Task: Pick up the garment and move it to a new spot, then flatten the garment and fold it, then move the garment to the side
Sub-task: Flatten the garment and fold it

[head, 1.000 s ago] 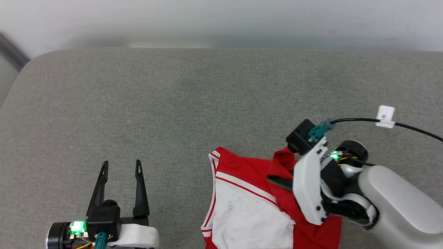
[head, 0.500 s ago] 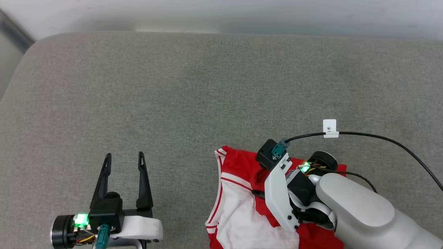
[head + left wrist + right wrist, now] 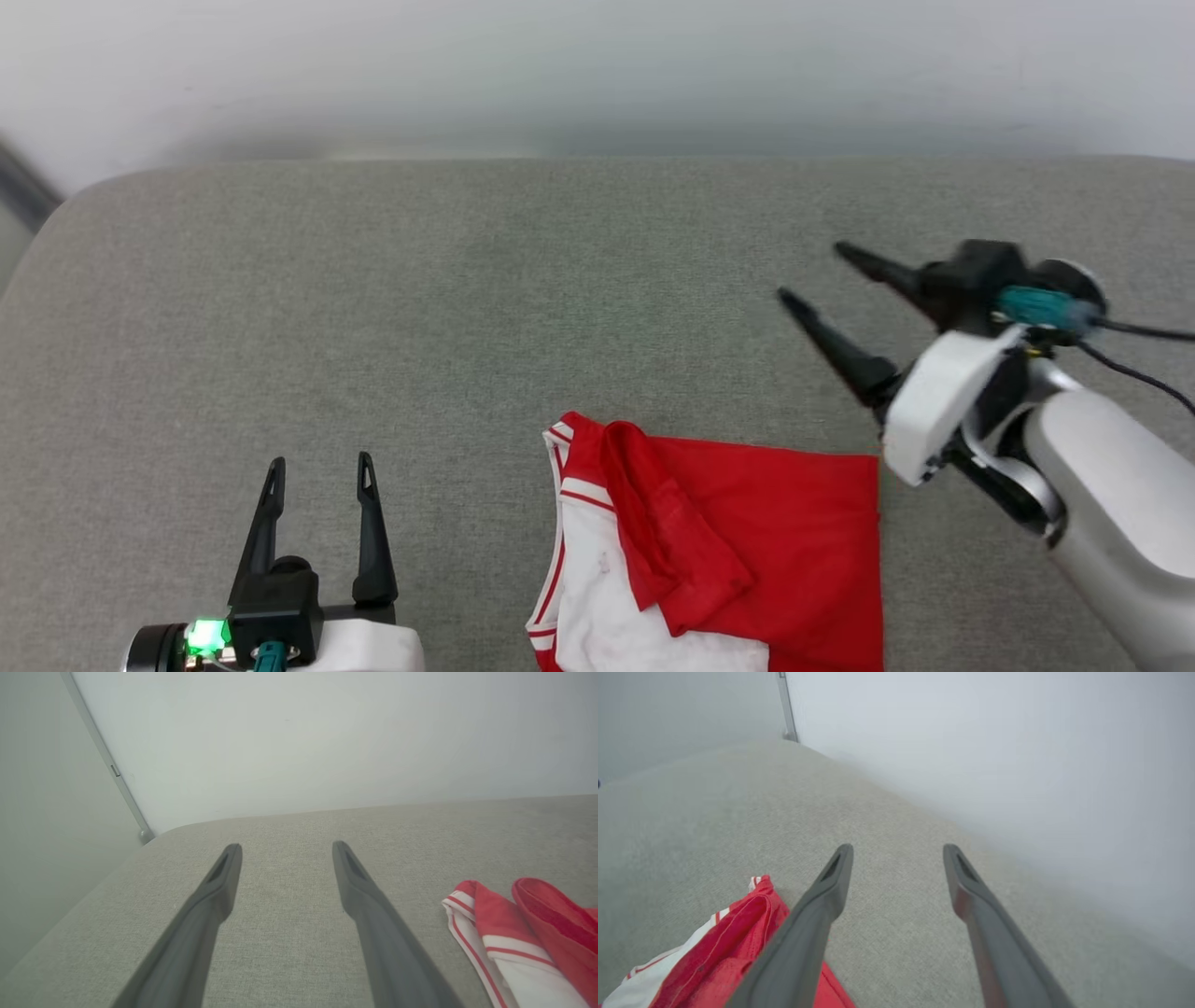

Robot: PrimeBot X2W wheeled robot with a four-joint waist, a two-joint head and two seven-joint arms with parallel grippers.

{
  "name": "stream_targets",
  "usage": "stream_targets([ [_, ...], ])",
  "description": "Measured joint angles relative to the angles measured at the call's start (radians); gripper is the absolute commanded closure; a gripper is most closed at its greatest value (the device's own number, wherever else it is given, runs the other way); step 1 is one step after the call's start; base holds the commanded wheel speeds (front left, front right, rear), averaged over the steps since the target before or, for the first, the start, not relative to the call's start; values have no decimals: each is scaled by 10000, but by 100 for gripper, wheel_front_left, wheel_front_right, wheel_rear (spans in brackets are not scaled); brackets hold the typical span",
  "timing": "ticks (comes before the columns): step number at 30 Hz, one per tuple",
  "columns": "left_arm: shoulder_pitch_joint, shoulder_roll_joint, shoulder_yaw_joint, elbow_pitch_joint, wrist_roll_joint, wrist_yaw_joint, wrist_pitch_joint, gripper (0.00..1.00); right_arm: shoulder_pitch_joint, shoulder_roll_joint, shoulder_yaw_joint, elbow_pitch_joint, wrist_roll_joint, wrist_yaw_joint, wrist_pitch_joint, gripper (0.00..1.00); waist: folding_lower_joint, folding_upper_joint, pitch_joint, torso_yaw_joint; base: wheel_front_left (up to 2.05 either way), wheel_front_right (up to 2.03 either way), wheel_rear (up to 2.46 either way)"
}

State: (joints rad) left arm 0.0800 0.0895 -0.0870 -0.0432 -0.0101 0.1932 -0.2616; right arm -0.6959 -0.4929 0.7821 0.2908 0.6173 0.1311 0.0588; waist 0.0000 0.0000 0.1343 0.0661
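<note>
Red jersey (image 3: pixel 794 541) lies rumpled at the surface's (image 3: pixel 467 280) near edge in the head view; left gripper (image 3: pixel 320 462) and right gripper (image 3: pixel 812 271) hold their jaws open, empty. Left wrist view: striped trim (image 3: pixel 455 914) to one side. Right wrist view: cloth just beside the jaws. Pinching the bunched flap (image 3: pixel 672 551) alone would likely deepen creases.

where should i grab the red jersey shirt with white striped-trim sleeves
Probably the raised red fold beside the white sleeve of the red jersey shirt, from straight above, jaws across it: it humps up off the cloth, while the outer edges lie flat on the grey cushion.
</note>
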Motion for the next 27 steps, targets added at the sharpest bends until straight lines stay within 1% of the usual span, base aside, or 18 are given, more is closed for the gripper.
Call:
stream_targets([
  [3,103,6,31,-40,0,2,0,0,804,167,-1522,113,-965,0,-1189,0,0,0,-137,-144,0,0,0],
  [7,193,6,46,-33,4,4,0,0,1982,679,-3547,213,-2362,0,-2391,0,0,0,-264,-300,0,0,0],
  [9,196,2,40,-21,10,4,0,0,2661,1076,-4508,165,-2913,-2,-2711,0,0,0,-312,-359,0,0,0],
  [14,349,10,65,-42,13,2,0,0,4264,2144,-6337,-449,-4301,0,-3110,0,0,0,-416,-469,0,0,0],
  [17,392,2,92,-81,-4,0,0,0,5166,2842,-7010,-842,-4773,0,-3172,0,0,0,-479,-532,0,0,0],
  [20,500,-4,107,-90,-19,-12,0,0,5902,3404,-7492,-1273,-5009,0,-3195,0,0,0,-569,-564,0,0,0],
  [23,606,-15,94,-71,-27,-58,0,0,6524,3847,-7898,-1812,-5124,0,-3212,0,0,0,-678,-580,0,0,0],
  [27,825,-38,79,-48,-65,-92,0,0,7376,4167,-8199,-2406,-5108,0,-3216,0,0,0,-855,-572,0,0,0],
])
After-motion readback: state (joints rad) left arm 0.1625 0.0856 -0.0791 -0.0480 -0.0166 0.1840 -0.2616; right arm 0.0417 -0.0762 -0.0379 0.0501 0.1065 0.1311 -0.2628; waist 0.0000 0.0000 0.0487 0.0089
